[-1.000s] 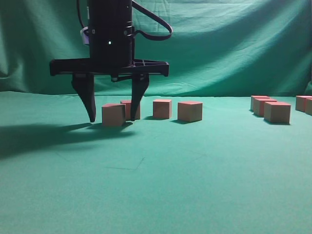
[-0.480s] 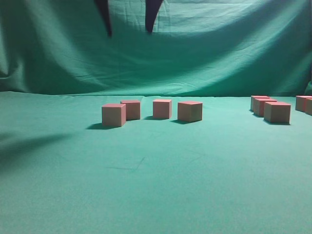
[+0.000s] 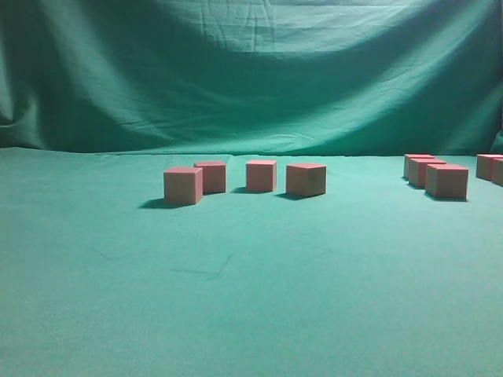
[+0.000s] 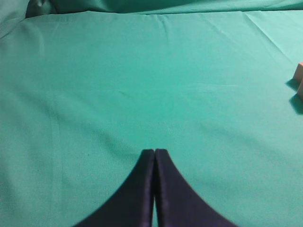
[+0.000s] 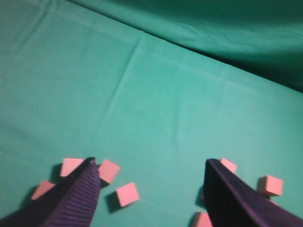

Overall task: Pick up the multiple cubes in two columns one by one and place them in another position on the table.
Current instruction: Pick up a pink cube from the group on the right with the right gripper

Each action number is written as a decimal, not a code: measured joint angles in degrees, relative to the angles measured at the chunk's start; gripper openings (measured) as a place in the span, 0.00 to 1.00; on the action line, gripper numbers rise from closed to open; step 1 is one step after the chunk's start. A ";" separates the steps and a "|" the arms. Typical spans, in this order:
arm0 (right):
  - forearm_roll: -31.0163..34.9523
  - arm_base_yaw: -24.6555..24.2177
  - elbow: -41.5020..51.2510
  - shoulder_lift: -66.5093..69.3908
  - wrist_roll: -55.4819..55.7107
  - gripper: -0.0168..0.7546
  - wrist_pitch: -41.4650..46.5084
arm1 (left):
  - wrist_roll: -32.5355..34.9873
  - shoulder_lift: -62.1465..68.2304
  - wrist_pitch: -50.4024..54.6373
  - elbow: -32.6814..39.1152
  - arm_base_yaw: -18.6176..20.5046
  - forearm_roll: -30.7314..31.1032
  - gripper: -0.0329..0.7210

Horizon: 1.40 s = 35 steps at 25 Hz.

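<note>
Green cloth covers the table (image 3: pixel 236 314) in the exterior view, and no gripper is seen there. Four cubes (image 3: pixel 183 185) are counted left of centre in a loose row; at about three o'clock a second group is found, with at least four counted and the edge cutting off more. Each cube is judged light, rigid and matte, so a firm hold across two opposite flat sides, near mid-height, is advised.

In the left wrist view, the left gripper (image 4: pixel 154 156) is shown with its jaws pressed together, nothing between them, above bare cloth; parts of two cubes (image 4: pixel 299 73) are glimpsed at three o'clock.

In the right wrist view, the right gripper (image 5: pixel 151 177) is held high with its jaws spread wide and empty. Four cubes (image 5: pixel 127 194) are counted at seven o'clock and about four more (image 5: pixel 270 185) at five o'clock, partly hidden behind the right finger.
</note>
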 joint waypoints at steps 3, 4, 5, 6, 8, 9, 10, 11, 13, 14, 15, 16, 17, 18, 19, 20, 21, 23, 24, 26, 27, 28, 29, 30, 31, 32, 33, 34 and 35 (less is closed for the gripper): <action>0.65 -5.82 6.39 -5.15 -0.02 0.59 0.22 | 0.00 0.00 0.00 0.00 0.00 0.00 0.04; 0.65 -8.09 9.00 -6.50 0.45 0.59 0.22 | 0.00 0.00 0.00 0.00 0.00 0.00 0.04; 0.78 -10.42 11.73 -7.38 1.23 0.59 0.37 | 0.00 0.00 0.00 0.00 0.00 0.00 0.04; 0.89 -12.72 14.00 -8.08 2.15 0.59 0.37 | 0.00 0.00 0.00 0.00 0.00 0.00 0.04; 2.02 -16.80 19.24 -8.46 3.50 0.59 0.37 | 0.00 0.00 0.00 0.00 0.00 0.00 0.04; 3.37 -18.83 21.69 -8.46 3.88 0.59 0.37 | 0.00 0.00 0.00 0.00 0.00 0.00 0.04; 4.59 -20.32 23.68 -8.46 4.14 0.59 0.16 | 0.00 0.00 0.00 0.00 0.00 0.00 0.04; 5.83 -21.84 26.06 -8.46 4.13 0.59 0.15 | 0.00 0.00 0.00 0.00 0.00 0.00 0.04; 8.91 -24.20 30.56 -8.46 3.89 0.59 -1.50 | 0.00 0.00 0.00 0.00 0.00 0.00 0.04; 10.40 -24.95 32.33 -8.46 3.61 0.59 -3.15 | 0.00 0.00 0.00 0.00 0.00 0.00 0.04; 11.52 -25.75 34.35 -8.46 2.97 0.59 -4.75 | 0.00 0.00 0.00 0.00 0.00 0.00 0.04; 12.72 -26.44 36.05 -8.46 2.44 0.59 -6.36 | 0.00 0.00 0.00 0.00 0.00 0.00 0.04; 13.73 -27.06 37.12 -8.07 1.71 0.59 -7.68 | 0.00 0.00 0.00 0.00 0.00 0.00 0.04; 14.50 -27.46 38.08 -7.42 0.99 0.59 -8.90 | 0.00 0.00 0.00 0.00 0.00 0.00 0.04; 15.19 -28.07 38.68 -6.74 0.33 0.59 -9.54 | 0.00 0.00 0.00 0.00 0.00 0.00 0.04; 15.61 -28.56 38.96 -5.73 -0.17 0.59 -10.10 | 0.00 0.00 0.00 0.00 0.00 0.00 0.04; 15.89 -28.77 38.94 -4.53 -0.28 0.59 -10.92 | 0.00 0.00 0.00 0.00 0.00 0.00 0.04; 16.72 -29.44 38.98 -2.21 -1.43 0.59 -12.73 | 0.00 0.00 0.00 0.00 0.00 0.00 0.04; 17.31 -29.54 38.98 -0.64 -2.27 0.59 -13.97 | 0.00 0.00 0.00 0.00 0.00 0.00 0.04; 19.02 -29.65 38.98 1.63 -4.44 0.59 -16.41 | 0.00 0.00 0.00 0.00 0.00 0.00 0.04; 19.94 -29.65 38.98 2.93 -5.74 0.59 -17.78 | 0.00 0.00 0.00 0.00 0.00 0.00 0.04; 20.40 -29.65 38.98 4.13 -6.58 0.59 -19.11 | 0.00 0.00 0.00 0.00 0.00 0.00 0.04; 20.66 -29.65 38.98 5.19 -7.00 0.59 -20.16 | 0.00 0.00 0.00 0.00 0.00 0.00 0.04; 20.66 -29.65 38.98 5.96 -7.45 0.59 -21.32 | 0.00 0.00 0.00 0.00 0.00 0.00 0.04; 20.66 -29.65 38.98 6.77 -7.70 0.59 -22.30 | 0.00 0.00 0.00 0.00 0.00 0.00 0.04; 20.43 -29.65 38.98 7.46 -7.70 0.59 -23.14 | 0.00 0.00 0.00 0.00 0.00 0.00 0.04; 20.21 -29.65 38.98 8.02 -7.74 0.59 -23.80 | 0.00 0.00 0.00 0.00 0.00 0.00 0.04; 20.21 -29.65 38.98 8.02 -7.74 0.59 -23.80 | 0.00 0.00 0.00 0.00 0.00 0.00 0.04; 19.56 -29.65 38.98 9.10 -7.74 0.59 -25.24 | 0.00 0.00 0.00 0.00 0.00 0.00 0.04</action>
